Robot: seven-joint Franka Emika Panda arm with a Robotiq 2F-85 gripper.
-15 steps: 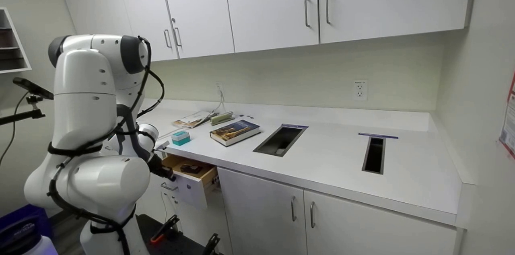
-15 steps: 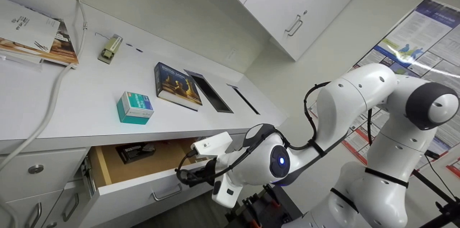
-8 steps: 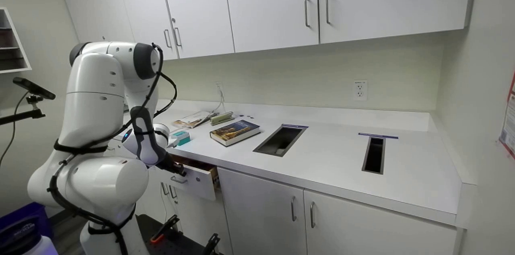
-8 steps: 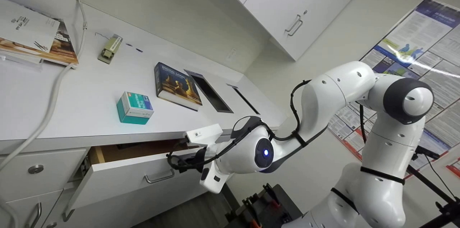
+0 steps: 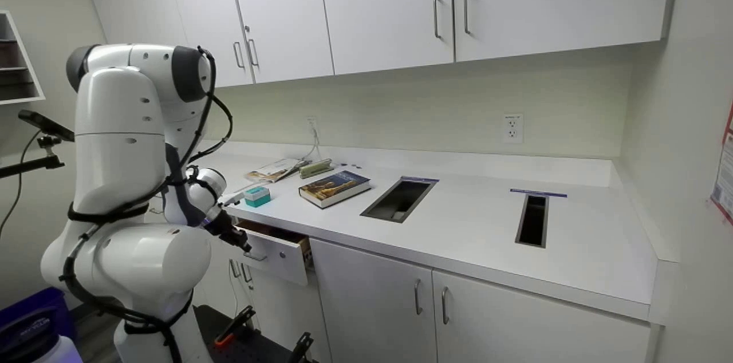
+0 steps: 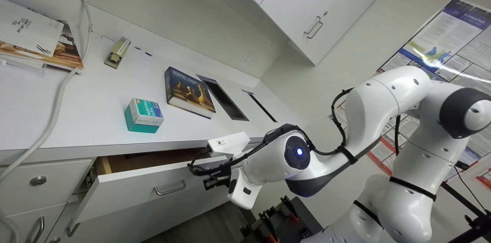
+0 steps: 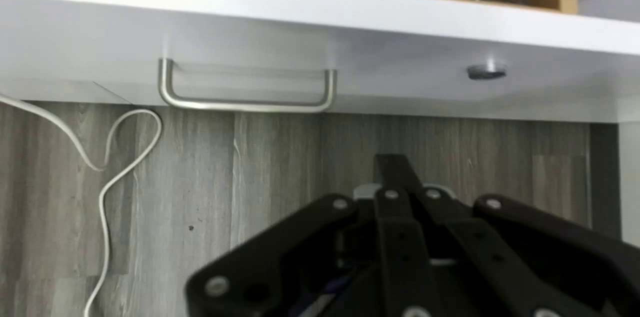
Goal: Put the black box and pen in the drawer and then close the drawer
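Partly pulled out beneath the front edge of the worktop (image 5: 458, 231), a white-fronted drawer (image 6: 126, 194) shows the black box (image 6: 134, 155) only as a dark sliver inside. The robot's jaws are pressed together in front of the drawer, with open grey floor (image 7: 280, 172) visible between. Above the drawer sits a teal box (image 6: 144, 118), its print mostly too small; farther right and back, a book (image 6: 190, 91) reads "Digital Logic".

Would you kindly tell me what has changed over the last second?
The drawer slid further in but remains partly open; the shut gripper then backed away from it. Nothing was taken hold of or let go. The teal box and book stayed put.
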